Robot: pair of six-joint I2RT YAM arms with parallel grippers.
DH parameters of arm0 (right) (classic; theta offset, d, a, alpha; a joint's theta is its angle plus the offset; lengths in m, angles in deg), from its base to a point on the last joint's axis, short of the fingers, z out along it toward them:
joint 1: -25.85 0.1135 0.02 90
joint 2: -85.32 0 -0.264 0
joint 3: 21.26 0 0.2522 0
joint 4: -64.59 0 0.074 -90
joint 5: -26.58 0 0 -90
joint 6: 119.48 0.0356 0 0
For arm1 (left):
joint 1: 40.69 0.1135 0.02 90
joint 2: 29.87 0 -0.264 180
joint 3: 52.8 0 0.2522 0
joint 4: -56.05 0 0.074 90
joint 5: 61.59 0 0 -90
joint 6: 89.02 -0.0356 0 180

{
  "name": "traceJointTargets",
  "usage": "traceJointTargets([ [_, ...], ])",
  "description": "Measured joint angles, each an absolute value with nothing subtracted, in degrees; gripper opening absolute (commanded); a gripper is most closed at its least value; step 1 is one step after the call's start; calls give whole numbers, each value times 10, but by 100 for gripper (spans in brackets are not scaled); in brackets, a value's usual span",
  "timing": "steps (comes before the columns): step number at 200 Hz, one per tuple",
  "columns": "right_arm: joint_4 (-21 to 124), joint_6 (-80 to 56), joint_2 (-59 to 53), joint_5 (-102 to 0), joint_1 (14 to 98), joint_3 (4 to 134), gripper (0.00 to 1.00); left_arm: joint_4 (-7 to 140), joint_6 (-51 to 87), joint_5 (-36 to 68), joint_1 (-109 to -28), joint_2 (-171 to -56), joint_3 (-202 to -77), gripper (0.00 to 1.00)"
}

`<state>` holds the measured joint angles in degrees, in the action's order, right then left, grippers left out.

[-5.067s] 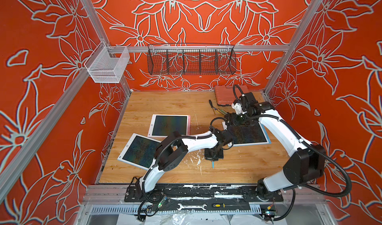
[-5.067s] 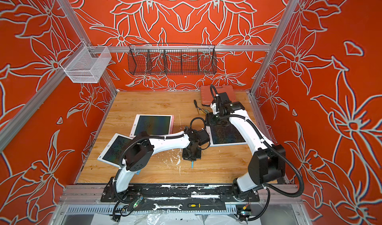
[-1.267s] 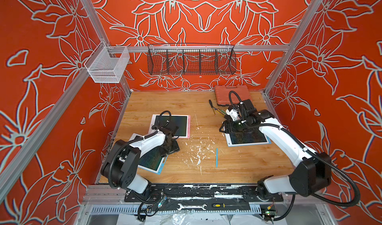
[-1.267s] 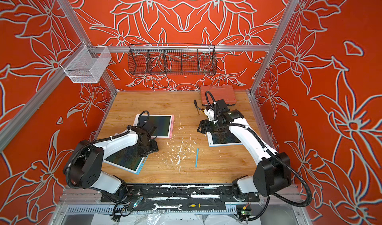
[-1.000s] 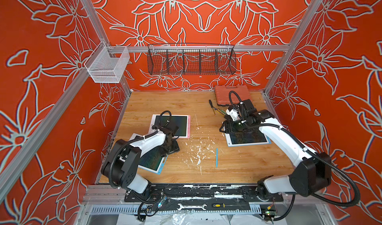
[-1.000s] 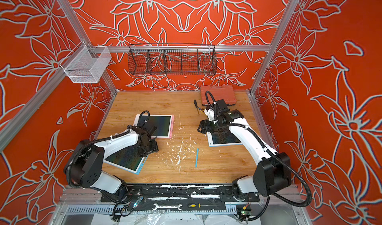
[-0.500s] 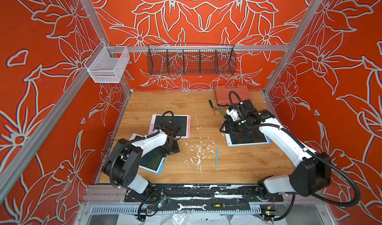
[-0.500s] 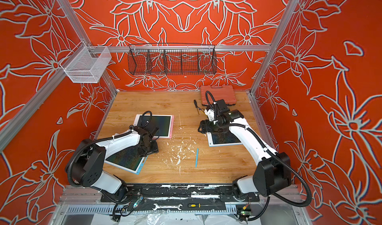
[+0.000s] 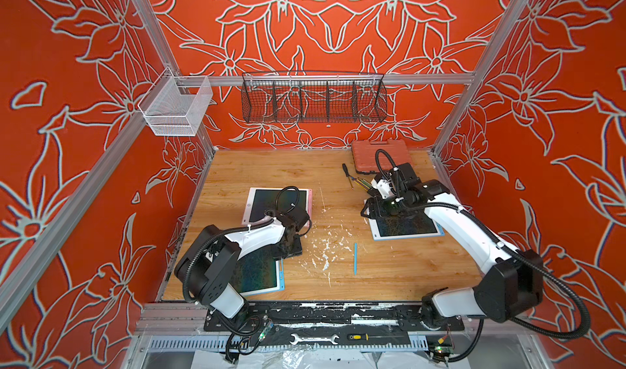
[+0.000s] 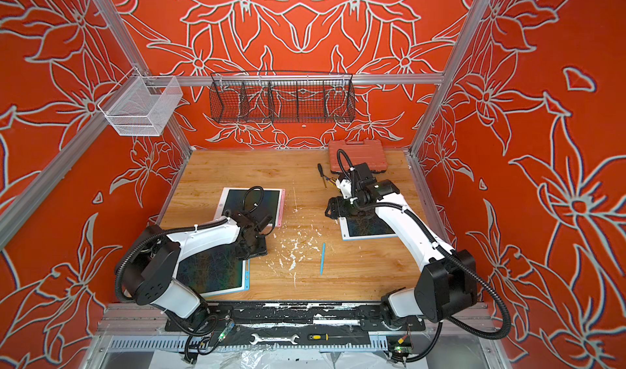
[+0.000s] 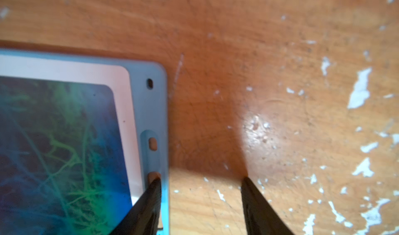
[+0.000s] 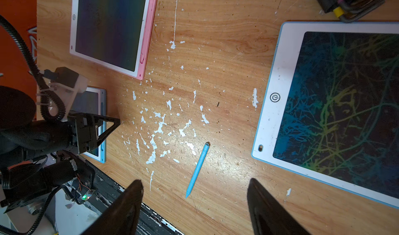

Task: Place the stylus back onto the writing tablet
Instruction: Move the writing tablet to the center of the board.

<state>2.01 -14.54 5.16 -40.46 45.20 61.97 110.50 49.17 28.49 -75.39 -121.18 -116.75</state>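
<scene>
Blue stylus (image 9: 355,258) on bare wood, left pincer (image 11: 200,201) straddling tablet (image 11: 64,136) edge

The wooden table (image 9: 271,170), all flecked with white paint chips, is carrying three writing tablets: pink-edged (image 9: 280,202), blue-edged (image 10: 216,270), another blue one (image 9: 406,226). A blue stylus (image 9: 355,259) is lying loose between them, plus a red case (image 9: 377,152) at the back.

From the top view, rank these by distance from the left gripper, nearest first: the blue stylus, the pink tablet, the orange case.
1. pink tablet: just behind the left gripper, toward the back wall.
2. blue stylus: on bare wood at mid-table, toward the right arm.
3. orange case: far back corner, on the right arm's side.
</scene>
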Motion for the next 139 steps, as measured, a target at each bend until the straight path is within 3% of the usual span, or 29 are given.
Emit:
traceJointTargets([
  [139,19,-145,53,-427,452,620,78,1118,517,236,-867,-1387,-1389,53],
])
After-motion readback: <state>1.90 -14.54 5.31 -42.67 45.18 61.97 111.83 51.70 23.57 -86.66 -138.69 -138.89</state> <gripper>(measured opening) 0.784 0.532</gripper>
